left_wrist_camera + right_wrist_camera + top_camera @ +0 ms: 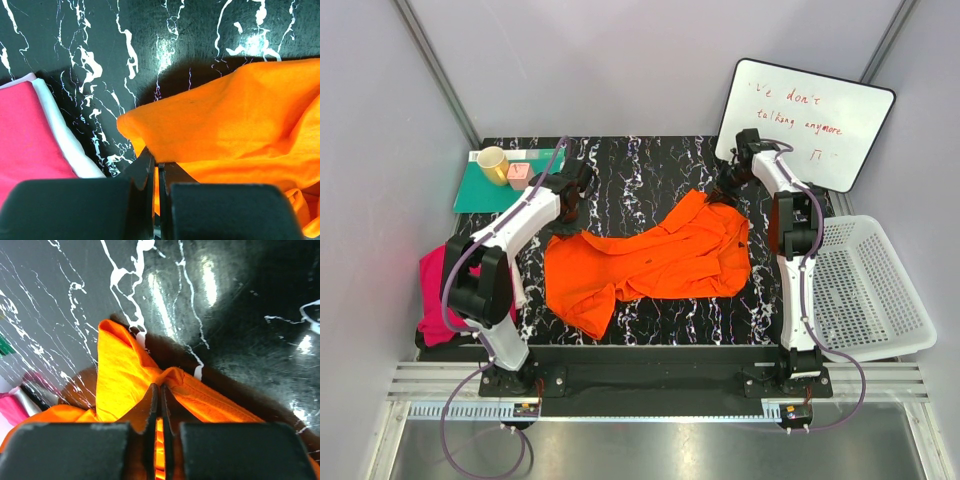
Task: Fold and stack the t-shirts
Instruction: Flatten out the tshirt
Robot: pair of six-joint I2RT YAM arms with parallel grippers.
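Top external, basket near orange t-shirt, mug on mat

This is looking like a robotics lab test cell: plain grey panel walls framed by aluminium struts are enclosing a black marble-patterned table, two slim white arms are standing bolted to a slotted metal rail along the near edge, and a whiteboard bearing red handwriting is leaning in the far right corner
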